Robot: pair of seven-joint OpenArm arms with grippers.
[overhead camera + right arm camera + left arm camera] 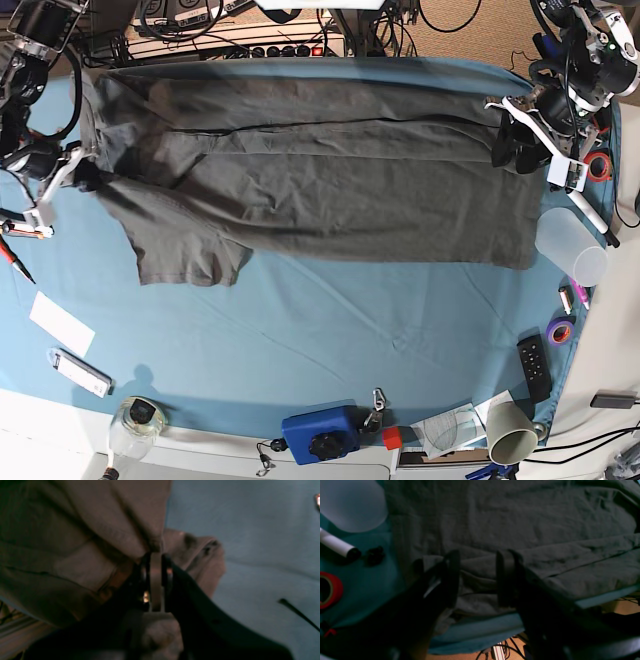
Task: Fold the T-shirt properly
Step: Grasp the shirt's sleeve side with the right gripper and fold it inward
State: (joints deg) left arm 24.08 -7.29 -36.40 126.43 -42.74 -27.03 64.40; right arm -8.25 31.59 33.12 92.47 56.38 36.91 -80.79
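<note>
Right gripper (156, 562): jaws drawn together on a bunched edge of the T-shirt (300, 190), cloth pinched between the pads at the shoulder end of the garment.
Left gripper (476, 577): jaws standing apart high over the crumpled hem, nothing between them; the pads are clear of the cloth, though that is hard to tell in the dark wrist view.
T-shirt: spread lengthwise along the far half of the blue table cloth (330, 340), one long fold already laid over, a sleeve jutting toward the near side.
Step in hand: the right gripper is starting to let go of the edge, while the left stays still and empty.
Doing the next lift well: the left gripper should close on both layers of the hem, low and square, before either arm lifts.
Tension: both arms should rise level, keeping the cloth lightly taut so the fold line stays straight.
Risk: a one-layer pinch would let the lower layer drag and skew.
Clutter: red tape roll (328, 590) and white tube (338, 546) lie just beside the hem.
</note>
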